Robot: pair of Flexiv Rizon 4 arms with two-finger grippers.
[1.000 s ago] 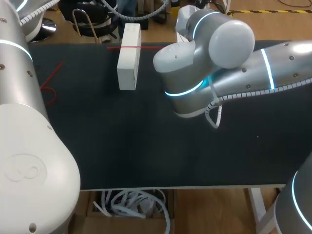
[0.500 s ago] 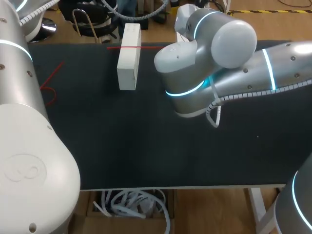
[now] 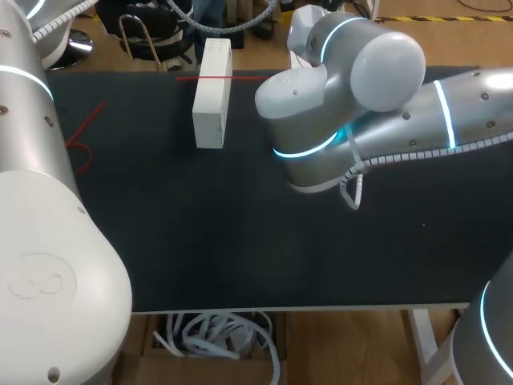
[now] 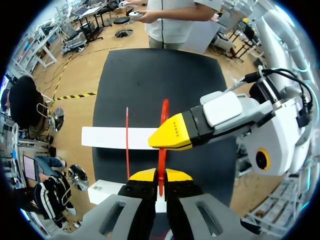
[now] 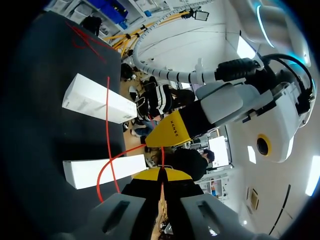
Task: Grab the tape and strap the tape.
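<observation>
The tape is a thin red strand. In the head view it [image 3: 240, 78] crosses the far end of a white box [image 3: 212, 95]; both grippers are hidden behind my right arm [image 3: 337, 96]. In the left wrist view my left gripper [image 4: 160, 176] is shut on the red tape [image 4: 163, 120], with my right gripper [image 4: 175, 136] just ahead of it above the white box [image 4: 112, 137]. In the right wrist view my right gripper [image 5: 161, 174] is shut on the tape [image 5: 107, 125], which loops over two white boxes [image 5: 97, 104] [image 5: 102, 171]. My left gripper [image 5: 169, 132] sits close ahead.
A loose piece of red tape [image 3: 86, 132] lies on the black table [image 3: 240, 241] at the far left. My left arm [image 3: 48, 265] fills the left side of the head view. The table's front edge runs along the lower part of that view.
My right arm has shifted very slightly to the right. The white box and the tape across it have stayed put.
</observation>
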